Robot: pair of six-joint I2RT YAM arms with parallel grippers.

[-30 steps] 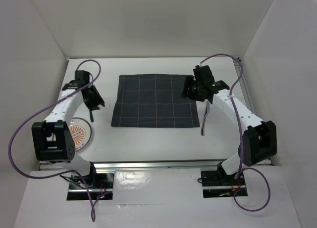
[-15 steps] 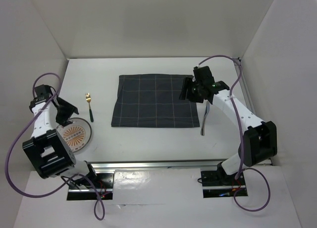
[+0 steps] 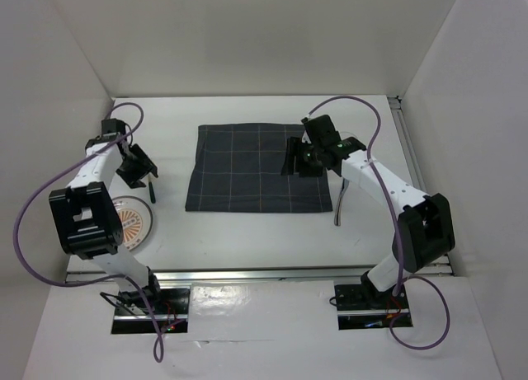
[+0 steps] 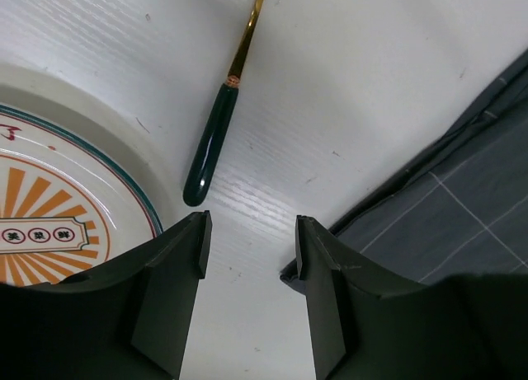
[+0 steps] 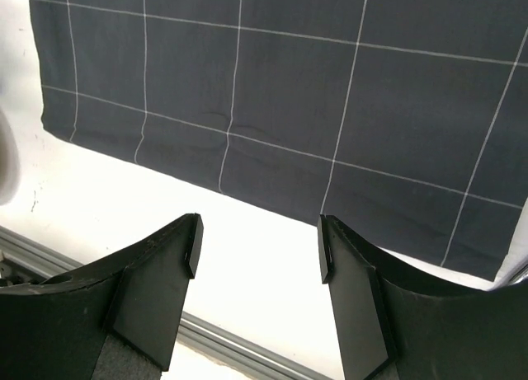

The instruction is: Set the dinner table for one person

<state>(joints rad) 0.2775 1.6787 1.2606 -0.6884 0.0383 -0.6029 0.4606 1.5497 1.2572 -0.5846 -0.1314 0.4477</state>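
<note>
Gaping left gripper (image 4: 247,232) above dinner table (image 4: 346,75); spoon (image 4: 210,145) beside plate (image 4: 49,207).

Your left gripper (image 4: 247,232) points down at the surface, jaws spread apart, gripping nothing. Your right gripper (image 5: 260,236) is the same: tilted down, jaws spread wide. Left arm (image 3: 95,167) is reaching forward, right arm (image 3: 388,182) stretched forward, angled inward.
</note>
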